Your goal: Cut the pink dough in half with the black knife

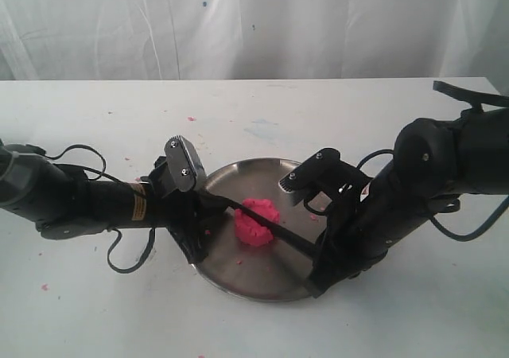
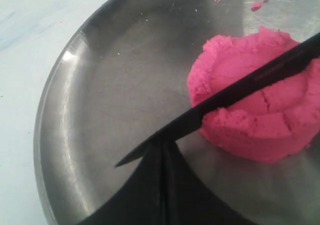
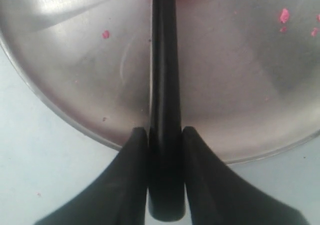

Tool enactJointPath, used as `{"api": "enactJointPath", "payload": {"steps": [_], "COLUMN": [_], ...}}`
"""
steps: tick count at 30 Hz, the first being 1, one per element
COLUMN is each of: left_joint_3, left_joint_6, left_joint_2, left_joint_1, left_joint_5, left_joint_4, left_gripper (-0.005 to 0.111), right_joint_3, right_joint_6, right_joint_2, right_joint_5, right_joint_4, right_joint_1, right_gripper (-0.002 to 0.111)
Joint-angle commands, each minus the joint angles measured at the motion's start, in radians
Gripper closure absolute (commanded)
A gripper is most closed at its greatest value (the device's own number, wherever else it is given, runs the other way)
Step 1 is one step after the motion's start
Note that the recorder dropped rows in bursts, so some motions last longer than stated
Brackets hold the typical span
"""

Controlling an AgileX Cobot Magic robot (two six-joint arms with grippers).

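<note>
The pink dough point(image 1: 251, 224) point(image 2: 260, 120) is one round puck in the middle of the steel plate point(image 1: 262, 277) point(image 2: 100, 85) point(image 3: 240, 85). The black knife point(image 1: 280, 233) point(image 2: 250, 82) point(image 3: 164, 60) lies across the puck's top, with the blade sunk slightly into it. My right gripper point(image 1: 318, 254) point(image 3: 165, 135) is shut on the knife's handle at the plate's near right rim. My left gripper point(image 1: 213, 207) point(image 2: 162, 146) is shut, its joined fingertips touching the blade just behind the point, left of the dough. They do not pinch the blade.
Small pink crumbs point(image 2: 256, 6) point(image 3: 284, 15) dot the plate, and more crumbs point(image 1: 191, 119) speckle the white table point(image 1: 95, 310). A white curtain hangs behind the table. Both arms lie low across the table on either side of the plate.
</note>
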Motion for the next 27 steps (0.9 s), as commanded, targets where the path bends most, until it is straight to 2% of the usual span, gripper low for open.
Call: {"api": "enactJointPath", "payload": {"steps": [1, 6, 9, 20, 27], "left_joint_3": [0.002, 0.004, 0.004, 0.002, 0.002], "left_joint_6": [0.005, 0.005, 0.007, 0.007, 0.007], "left_joint_2": [0.01, -0.057, -0.093, 0.024, 0.029], "left_joint_1": [-0.003, -0.001, -0.001, -0.003, -0.003], "left_joint_5": [0.015, -0.055, -0.074, -0.041, -0.041], "left_joint_4": [0.005, 0.017, -0.033, -0.051, -0.051], "left_gripper": [0.107, 0.107, 0.107, 0.107, 0.107], "right_joint_3": [0.003, 0.003, 0.003, 0.003, 0.003], "right_joint_6": [-0.011, -0.011, -0.011, -0.011, -0.011], "right_joint_2": [0.0, 0.0, 0.0, 0.0, 0.0], "right_joint_5": [0.005, 0.012, 0.011, 0.014, 0.014], "right_joint_4": [0.002, 0.002, 0.002, 0.002, 0.002], "right_joint_1": [0.002, 0.002, 0.002, 0.002, 0.002], "right_gripper": [0.108, 0.108, 0.108, 0.108, 0.108]}}
